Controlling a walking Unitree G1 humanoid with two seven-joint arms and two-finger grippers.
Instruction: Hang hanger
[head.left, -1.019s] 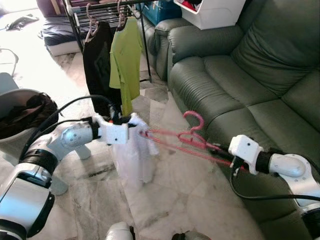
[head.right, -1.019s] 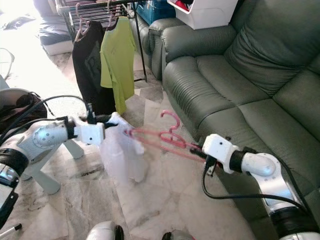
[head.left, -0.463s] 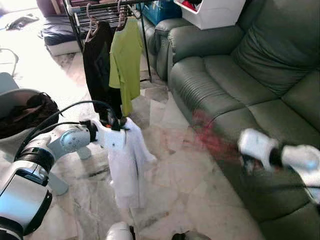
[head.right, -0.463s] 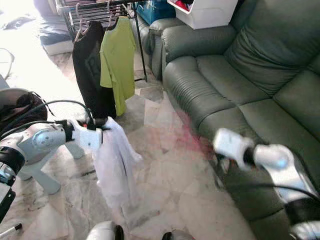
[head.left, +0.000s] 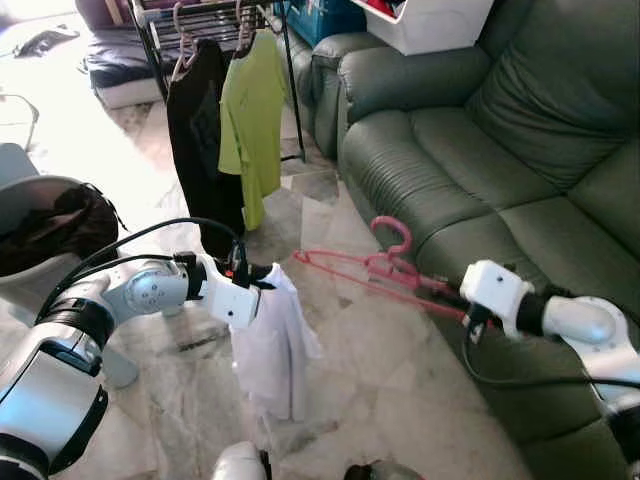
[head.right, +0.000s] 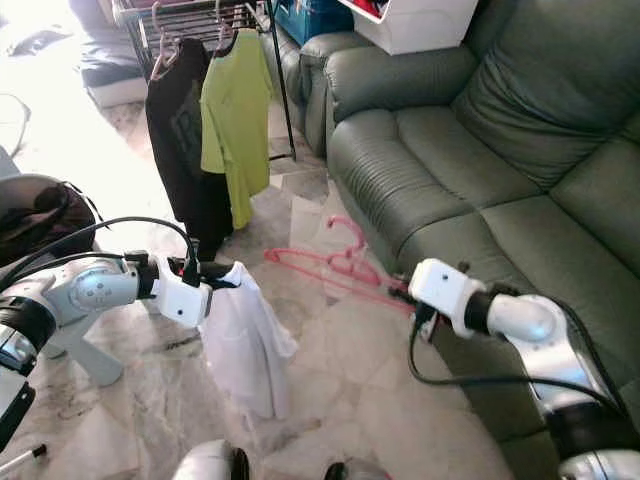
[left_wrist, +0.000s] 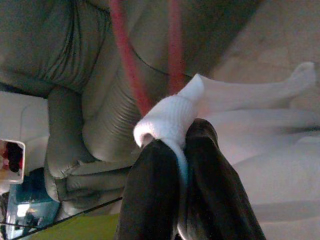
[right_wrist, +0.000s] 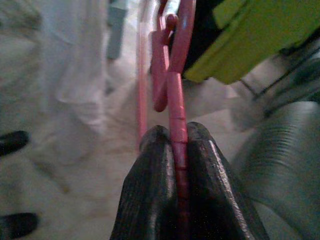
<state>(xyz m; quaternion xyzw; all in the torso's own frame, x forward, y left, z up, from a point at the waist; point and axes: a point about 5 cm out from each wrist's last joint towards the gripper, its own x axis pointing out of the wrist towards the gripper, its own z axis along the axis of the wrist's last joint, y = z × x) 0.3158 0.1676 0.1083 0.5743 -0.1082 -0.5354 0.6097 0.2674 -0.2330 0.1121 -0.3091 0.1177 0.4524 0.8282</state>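
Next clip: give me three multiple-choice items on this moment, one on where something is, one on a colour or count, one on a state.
1. Where does the white garment hang?
A. from the left gripper
B. on the sofa
C. on the rack

2. How many garments hang on the drying rack?
A. one
B. two
C. four

3. What state is the right gripper in?
A. open above the floor
B. shut on the pink hanger
C. shut on a cable

Answers: 1 A, its collar is pinched between the fingers and the cloth droops below; 2 B, a black one and a green one; 3 B, the right wrist view shows both fingers clamped on the pink bar.
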